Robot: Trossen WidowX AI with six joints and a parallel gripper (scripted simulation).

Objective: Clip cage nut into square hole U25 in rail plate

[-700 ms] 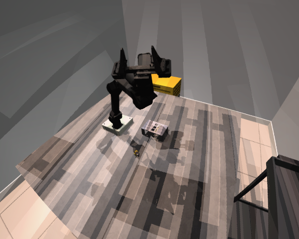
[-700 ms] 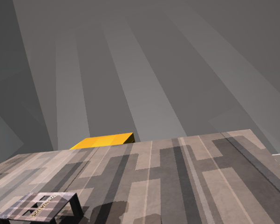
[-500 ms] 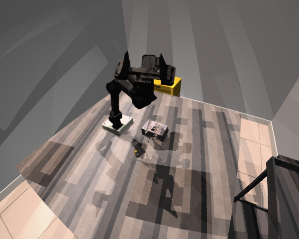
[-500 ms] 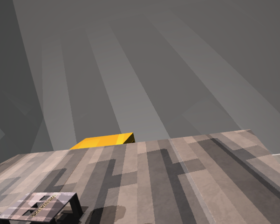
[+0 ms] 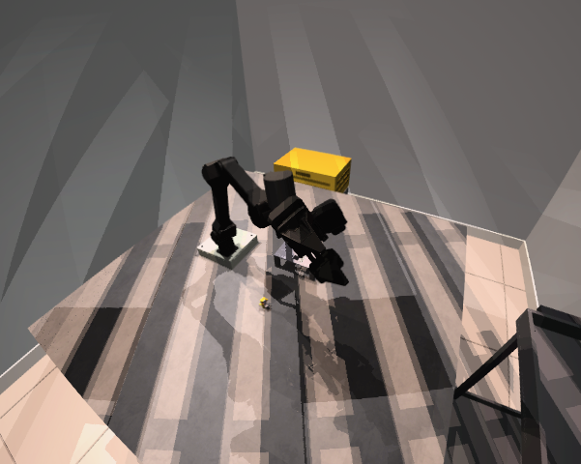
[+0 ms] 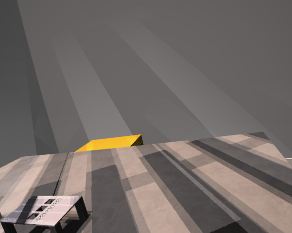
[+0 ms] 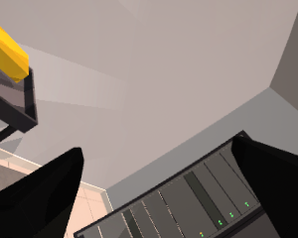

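The arm [image 5: 240, 185] rises from its pale base block [image 5: 250, 237], folds at a high elbow and reaches across so that its hand end is over the table [image 5: 250, 401] [image 6: 165, 200]. The gripper [image 5: 342, 255] [image 7: 160, 149] is spread wide, with nothing between its two fingers. In the wrist view they enter from the lower left and lower right, tips well apart, and look out toward the wall [image 7: 184, 89] and a dark cabinet [image 7: 171, 210] with small green lights rather than down at the table.

From the top, the fingers partly cover the rail plate [image 5: 280, 256] [image 6: 69, 204], which stands on short legs; how high they are above it I cannot tell. The cage nut, seemingly the small yellow piece [image 5: 264, 302], lies on the table apart from the fingers, on the base side of them. It is out of the plate and too small for its wings to be made out. A yellow box [image 5: 312, 164] [image 6: 111, 142] is beyond the arm, well away from the fingers.
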